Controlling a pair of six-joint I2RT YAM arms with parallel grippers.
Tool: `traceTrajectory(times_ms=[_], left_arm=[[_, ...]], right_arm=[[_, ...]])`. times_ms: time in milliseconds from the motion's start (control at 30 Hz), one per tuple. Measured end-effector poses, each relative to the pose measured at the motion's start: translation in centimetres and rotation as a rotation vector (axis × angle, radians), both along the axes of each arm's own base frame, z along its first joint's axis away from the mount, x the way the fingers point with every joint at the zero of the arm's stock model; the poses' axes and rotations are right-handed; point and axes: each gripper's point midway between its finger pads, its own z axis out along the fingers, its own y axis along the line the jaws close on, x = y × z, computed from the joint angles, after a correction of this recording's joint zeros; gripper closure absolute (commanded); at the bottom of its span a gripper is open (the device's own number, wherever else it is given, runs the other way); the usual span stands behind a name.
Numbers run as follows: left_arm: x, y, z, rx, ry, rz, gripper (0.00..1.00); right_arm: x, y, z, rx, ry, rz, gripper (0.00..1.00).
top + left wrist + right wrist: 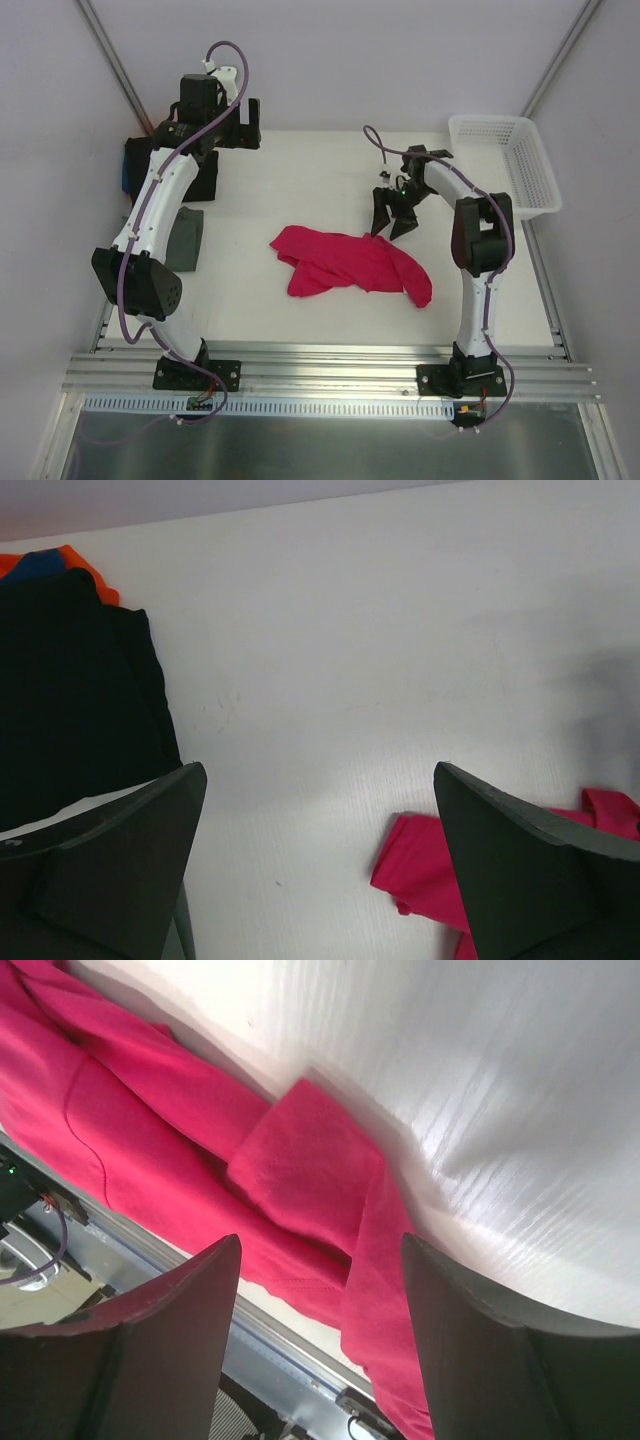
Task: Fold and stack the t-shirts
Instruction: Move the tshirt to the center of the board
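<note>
A bright crimson-pink t-shirt [350,262] lies crumpled mid-table; it also shows in the right wrist view [300,1160] and in the left wrist view [420,865]. My right gripper [390,215] hangs open and empty just above the shirt's far edge, its jaws [320,1245] spread over the cloth. My left gripper [245,125] is open and empty at the back left, away from the pink shirt, jaws [318,772] over bare table. A folded black shirt [70,700] lies on orange [85,565] and blue [45,562] ones. A folded grey-green shirt [185,238] lies beside the left arm.
A white mesh basket [505,160] stands at the back right corner. The folded stack [135,165] sits at the table's left edge, partly hidden behind the left arm. Aluminium rails [330,365] run along the near edge.
</note>
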Motion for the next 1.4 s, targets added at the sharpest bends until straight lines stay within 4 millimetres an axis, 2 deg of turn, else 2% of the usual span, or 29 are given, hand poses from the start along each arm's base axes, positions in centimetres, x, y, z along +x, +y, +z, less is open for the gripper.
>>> traceTrajectory(times_ms=[167, 333, 433, 533, 700, 1000, 1033, 1133, 1400], left_arm=[[0.0, 0.0, 0.0, 0.000, 0.000, 0.001, 0.01], [-0.2, 0.1, 0.2, 0.001, -0.003, 0.003, 0.01], [-0.4, 0.1, 0.4, 0.001, -0.009, 0.003, 0.01], [-0.6, 0.2, 0.7, 0.000, -0.014, 0.004, 0.01], [-0.8, 0.3, 1.0, -0.001, -0.021, 0.004, 0.01], [-0.8, 0.2, 1.0, -0.003, -0.020, 0.004, 0.01], [-0.8, 0.2, 1.0, -0.003, -0.020, 0.004, 0.01], [-0.8, 0.2, 0.9, -0.006, -0.019, 0.004, 0.01], [-1.2, 0.3, -0.2, -0.002, 0.008, 0.005, 0.01]], right_arm=[[0.7, 0.3, -0.2, 0.004, -0.015, -0.002, 0.37], [0.5, 0.4, -1.6, -0.004, 0.018, -0.003, 0.37], [0.5, 0.5, -2.5, -0.006, 0.041, -0.004, 0.41], [0.8, 0.7, -2.5, -0.004, 0.037, -0.004, 0.49], [1.4, 0.8, -2.5, -0.003, 0.021, -0.003, 0.51], [2.3, 0.9, -2.0, -0.002, -0.015, 0.000, 0.79], [2.4, 0.9, -2.0, -0.001, -0.019, 0.000, 0.86], [2.6, 0.8, -2.0, -0.007, -0.027, 0.002, 0.97], [2.8, 0.4, -2.1, -0.029, -0.040, 0.008, 0.99]])
